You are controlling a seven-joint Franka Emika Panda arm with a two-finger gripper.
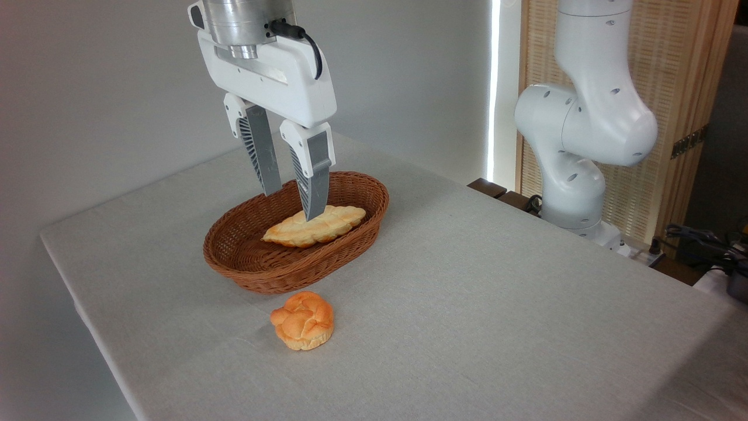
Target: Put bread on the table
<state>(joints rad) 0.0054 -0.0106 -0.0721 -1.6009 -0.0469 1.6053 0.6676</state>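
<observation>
The bread [302, 320], a small round orange-golden knotted bun, lies on the table [467, 292] just in front of the wicker basket. My gripper [294, 204] hangs high above the table, fingers pointing down and spread apart, with nothing between them. One grey finger [314, 181] overlaps the pale loaf in the picture; whether it touches the loaf is unclear. The bun sits well apart from the gripper.
A brown oval wicker basket [245, 266] stands on the table and holds a longer pale-yellow braided loaf [327, 228]. The arm's white base [578, 146] rises behind the table's right edge. Cables and dark gear [710, 242] lie at the far right.
</observation>
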